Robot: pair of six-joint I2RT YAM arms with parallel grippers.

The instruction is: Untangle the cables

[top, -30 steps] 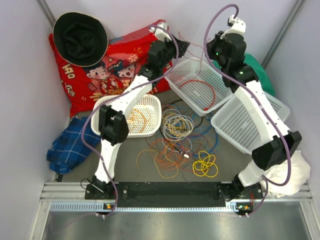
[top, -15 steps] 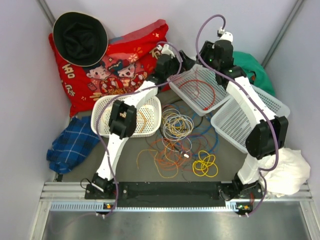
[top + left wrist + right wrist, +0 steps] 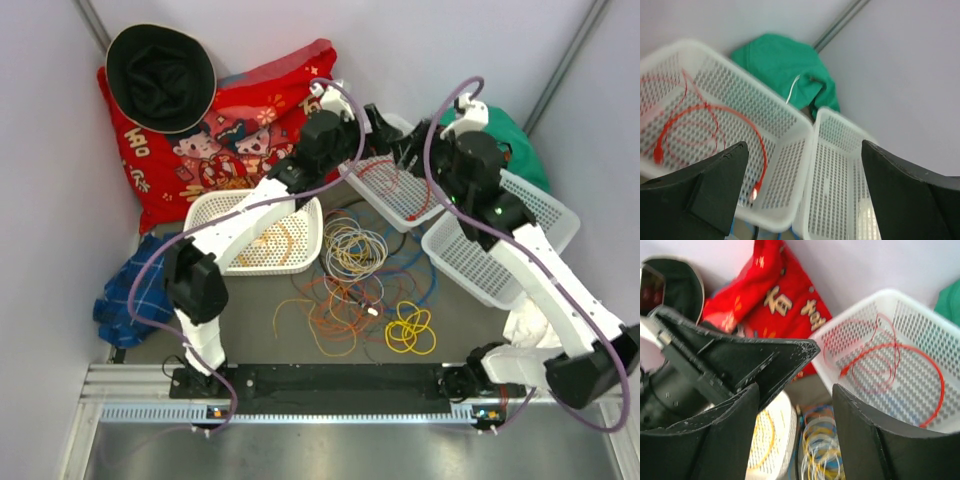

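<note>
The tangled cables lie on the table between the arms: a grey-white and yellow coil, orange loops and a yellow coil. A red cable rests in the middle white basket. It also shows in the left wrist view and the right wrist view. My left gripper hangs open over that basket's far end, nothing between its fingers. My right gripper faces it, open and empty, with the grey-white coil below.
A left basket holds an orange cable. A right basket leans on the middle one. A red cushion, a black hat, a blue plaid cloth, a green cloth and a white cloth ring the work area.
Both grippers went from shut to open. Both came down from high at the back toward the middle basket, and the right arm's elbow swung out to the right.
</note>
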